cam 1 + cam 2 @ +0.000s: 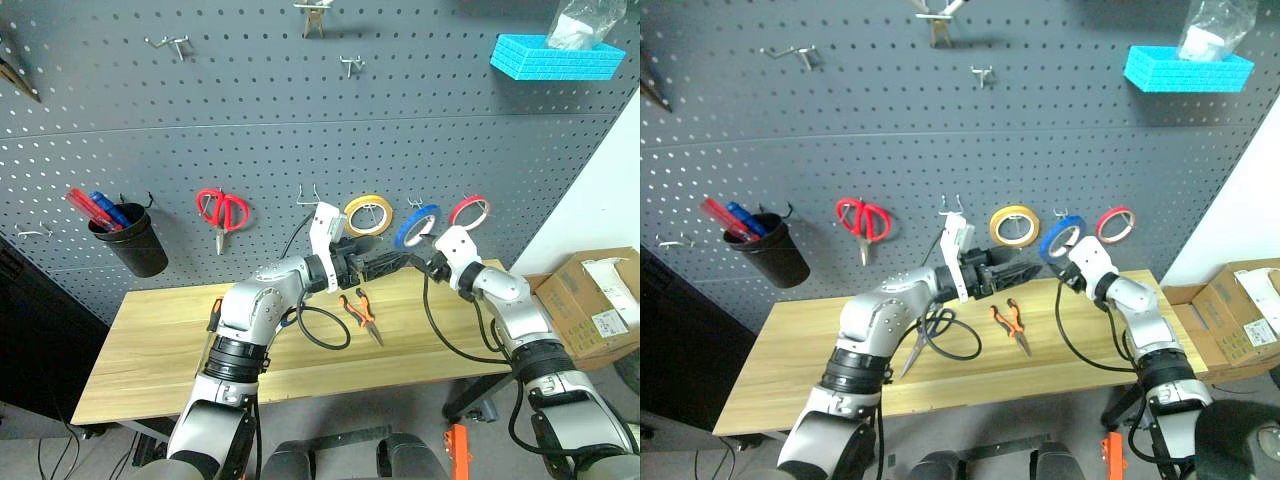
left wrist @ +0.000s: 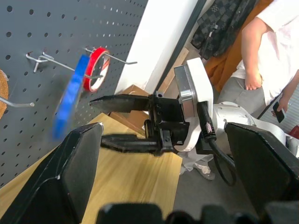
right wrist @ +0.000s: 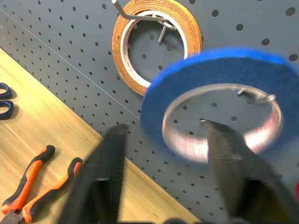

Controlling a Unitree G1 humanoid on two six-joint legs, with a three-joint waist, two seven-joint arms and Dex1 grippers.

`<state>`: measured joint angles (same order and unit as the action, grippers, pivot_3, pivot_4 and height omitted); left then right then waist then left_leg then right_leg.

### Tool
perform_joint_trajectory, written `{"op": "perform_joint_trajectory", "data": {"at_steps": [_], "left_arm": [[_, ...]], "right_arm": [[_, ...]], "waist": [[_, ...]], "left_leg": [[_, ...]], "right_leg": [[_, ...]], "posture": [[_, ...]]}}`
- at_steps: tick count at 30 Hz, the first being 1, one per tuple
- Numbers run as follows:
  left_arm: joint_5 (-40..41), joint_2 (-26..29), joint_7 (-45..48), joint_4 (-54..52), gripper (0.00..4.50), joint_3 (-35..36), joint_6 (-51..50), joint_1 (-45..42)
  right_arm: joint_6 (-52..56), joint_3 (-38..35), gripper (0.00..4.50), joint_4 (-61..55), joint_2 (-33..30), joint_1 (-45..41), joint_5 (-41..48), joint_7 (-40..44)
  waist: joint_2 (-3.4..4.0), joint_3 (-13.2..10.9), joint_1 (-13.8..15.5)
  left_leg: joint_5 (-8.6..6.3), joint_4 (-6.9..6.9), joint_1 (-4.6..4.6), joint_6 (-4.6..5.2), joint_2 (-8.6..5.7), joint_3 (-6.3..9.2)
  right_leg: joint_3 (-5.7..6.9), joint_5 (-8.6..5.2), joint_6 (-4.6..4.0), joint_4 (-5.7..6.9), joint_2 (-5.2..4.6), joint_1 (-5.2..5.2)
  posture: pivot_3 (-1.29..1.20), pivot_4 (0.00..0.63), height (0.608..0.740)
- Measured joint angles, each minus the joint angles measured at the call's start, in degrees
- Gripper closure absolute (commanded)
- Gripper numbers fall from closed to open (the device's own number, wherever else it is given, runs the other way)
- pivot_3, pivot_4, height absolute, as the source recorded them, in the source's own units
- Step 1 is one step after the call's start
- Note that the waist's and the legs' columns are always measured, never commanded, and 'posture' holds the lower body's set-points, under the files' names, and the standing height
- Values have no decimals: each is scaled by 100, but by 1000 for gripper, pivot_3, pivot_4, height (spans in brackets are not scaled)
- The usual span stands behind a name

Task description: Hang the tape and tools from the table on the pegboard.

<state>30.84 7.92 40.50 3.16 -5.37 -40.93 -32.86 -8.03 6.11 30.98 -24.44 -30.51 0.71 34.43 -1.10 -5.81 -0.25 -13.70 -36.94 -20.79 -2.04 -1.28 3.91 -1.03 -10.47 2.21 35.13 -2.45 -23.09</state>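
A thin blue tape roll [image 3: 219, 100] hangs on a metal hook [image 3: 256, 96] of the dark grey pegboard [image 1: 250, 130], its ring threaded over the wire so the hook carries it. To one side of the blue roll hangs a yellow roll [image 1: 367, 214]; to the other, a smaller red roll [image 1: 469, 210]. The right gripper [image 2: 106, 122] sits just in front of the blue roll, fingers spread apart and clamped on nothing; it looks to be letting go. The left gripper [image 1: 1025, 268], just beside and below the blue roll, is wide open and empty. Below the blue roll, on the pale wood table [image 1: 150, 350], lie orange-handled pliers [image 1: 358, 312], dark scissors [image 1: 925, 338] and a screwdriver [image 1: 211, 322], not yet hung.
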Motion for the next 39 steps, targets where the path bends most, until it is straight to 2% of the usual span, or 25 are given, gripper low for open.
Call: {"op": "perform_joint_trajectory", "data": {"at_steps": [2,3,9,14,18,21,26,31,39], "left_arm": [[0,0,0,0,0,0,0,4],[0,-1,0,0,0,0,0,6],[1,18,-29,-46,0,3,-1,82],[13,131,-152,-262,0,87,-29,255],[12,354,-542,-635,0,409,-36,854],[-96,364,-995,-723,0,630,-37,1238],[-404,242,-1611,-755,0,558,-91,1794],[-490,113,-2086,-1191,0,447,-397,2417],[-423,151,-2349,-1945,0,439,-864,2894]], "right_arm": [[25,-5,136,-43,0,16,0,5],[40,-10,64,-61,0,18,0,8],[114,-19,64,-252,0,103,-46,-33],[384,-25,64,-823,23,558,-57,-102],[1432,-19,64,-2119,259,1574,-55,-402],[2648,27,64,-2861,601,1854,-17,-676],[4512,340,64,-3480,1151,1398,67,-963],[5851,455,64,-2962,1589,696,86,-1235],[6463,110,64,-1456,2153,-109,267,-1701]], "waist": [[0,0,0],[0,0,0],[1,3,0],[-1,13,7],[0,71,10],[-3,67,11],[-9,27,31],[-11,-191,51],[-15,-526,89]], "left_leg": [[0,0,0,0,0,-1],[0,0,0,0,0,-1],[0,0,0,0,0,-1],[0,1,-1,0,2,-1],[-5,7,0,7,12,3],[-4,-3,2,7,13,4],[5,-7,6,20,9,24],[6,-5,-6,22,10,46],[-1,8,-43,38,8,57]], "right_leg": [[-1,0,0,0,0,0],[-1,0,0,0,0,0],[-2,1,1,0,0,-1],[-2,1,1,0,2,-2],[-3,-4,-5,4,12,-10],[-4,-6,-12,17,13,-11],[3,-9,-14,21,17,-8],[12,-9,-15,28,19,-16],[23,-57,-46,74,19,-61]], "posture": [[67,0,740],[68,0,740],[72,0,740],[85,0,740],[93,22,740],[102,50,740],[122,121,740],[152,183,740],[190,246,740]]}}
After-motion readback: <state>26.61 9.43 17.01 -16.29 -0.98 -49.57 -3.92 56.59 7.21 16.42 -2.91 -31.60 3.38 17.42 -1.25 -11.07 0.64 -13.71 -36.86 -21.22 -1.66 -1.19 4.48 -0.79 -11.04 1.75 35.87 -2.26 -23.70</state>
